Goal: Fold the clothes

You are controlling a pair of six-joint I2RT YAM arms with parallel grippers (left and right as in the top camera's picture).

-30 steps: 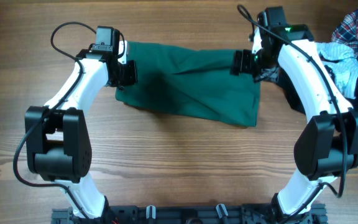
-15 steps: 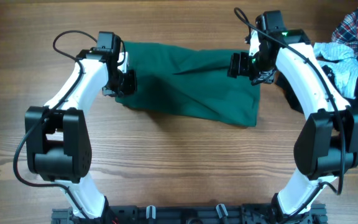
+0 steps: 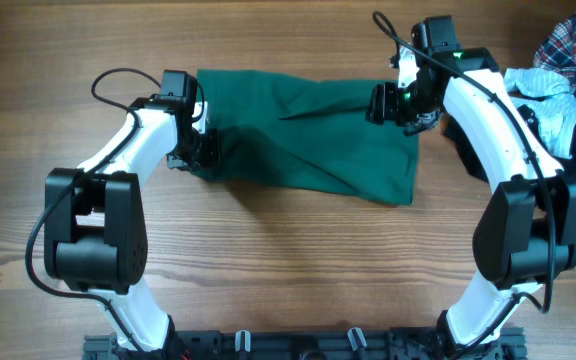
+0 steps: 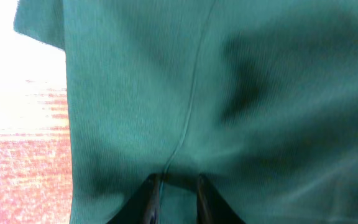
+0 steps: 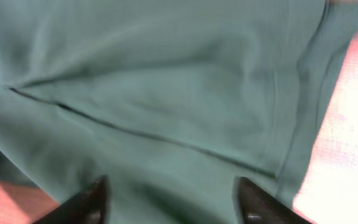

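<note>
A dark green garment (image 3: pixel 308 135) lies folded across the far middle of the wooden table. My left gripper (image 3: pixel 205 148) is at its left edge, its fingers nearly closed and pinching a fold of the green cloth (image 4: pixel 178 186). My right gripper (image 3: pixel 386 102) hovers over the garment's upper right part, fingers wide open over the green cloth (image 5: pixel 166 124), holding nothing.
A heap of other clothes (image 3: pixel 568 70), plaid and light blue, lies at the far right of the table. The wooden tabletop (image 3: pixel 288 260) in front of the garment is bare. Both arm bases stand at the near edge.
My left gripper has moved down along the garment's left edge and closed on the cloth. My right gripper has stayed in place over the upper right part.
</note>
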